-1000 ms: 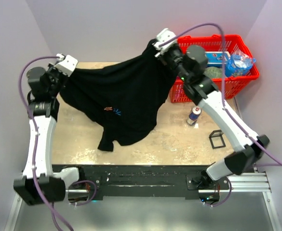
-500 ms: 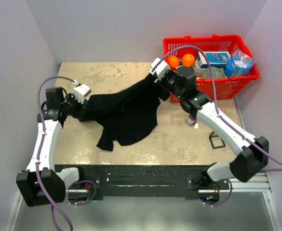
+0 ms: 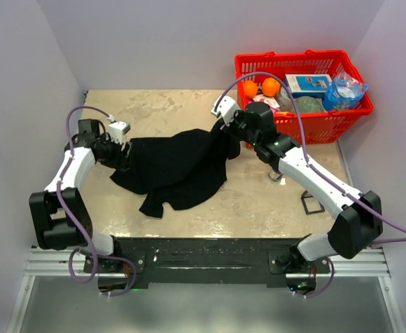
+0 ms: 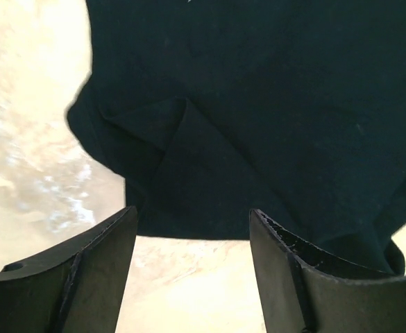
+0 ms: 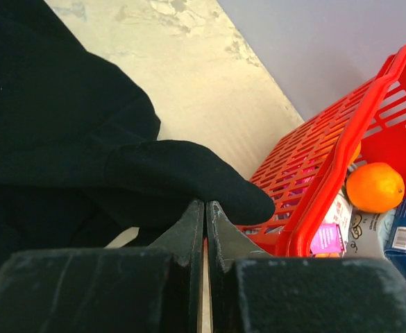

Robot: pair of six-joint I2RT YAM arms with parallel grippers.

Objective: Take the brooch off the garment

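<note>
Farthest from the red plastic mesh basket [image 3: 320, 128], the left fingers [image 4: 98, 263] stand wide with only bare desk [image 3: 258, 194] between them, which the left wrist view alone makes plain. The black soft-cloth T-shirt [image 3: 175, 163] lies heaped left of the basket, and no view shows the brooch. Nearest the basket, the right fingers [image 5: 189, 229] are narrow, pinching a fold. The step looks like laying the shirt out; next it likely needs spreading to expose the brooch.
</note>
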